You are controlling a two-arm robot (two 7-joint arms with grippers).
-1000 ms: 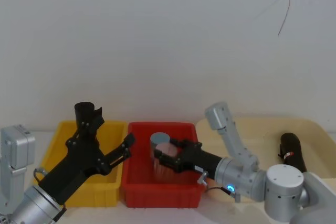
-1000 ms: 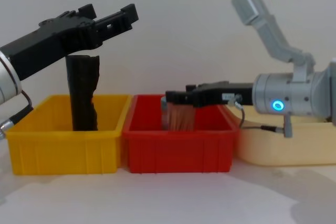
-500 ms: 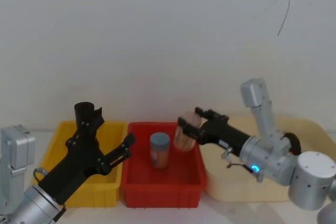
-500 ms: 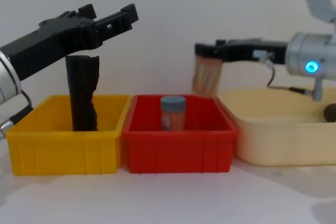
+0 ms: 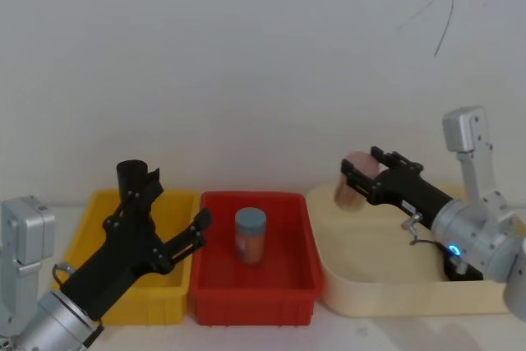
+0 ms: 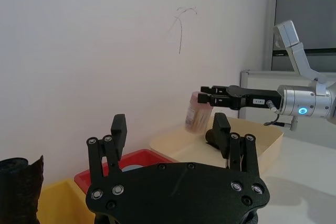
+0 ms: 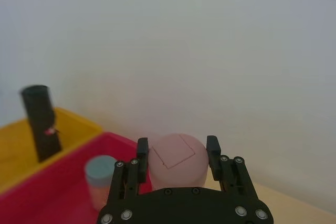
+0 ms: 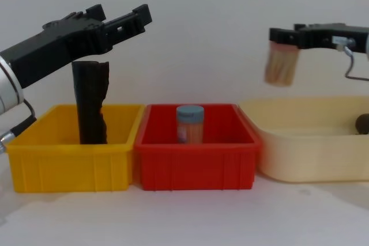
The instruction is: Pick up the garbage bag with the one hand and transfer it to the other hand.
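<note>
Since half a second ago the right gripper (image 5: 355,180) has carried the pinkish container (image 5: 352,183) from above the red bin's right edge to above the cream tray (image 5: 394,306), its fingers pinching the container on both sides, well clear of the tray floor. The left gripper (image 8: 128,20) has not moved; it hangs over the yellow bin (image 8: 69,165) with its fingers spread and nothing between them. In the yellow bin a black roll with a ragged side edge (image 8: 91,103) stands upright under that gripper. The red bin (image 8: 196,165), touching the yellow one, holds a small blue-lidded jar (image 8: 189,124) standing upright. In the cream tray another dark object (image 8: 362,123) lies at the far right, mostly hidden behind the right arm, too little of it showing to name.
</note>
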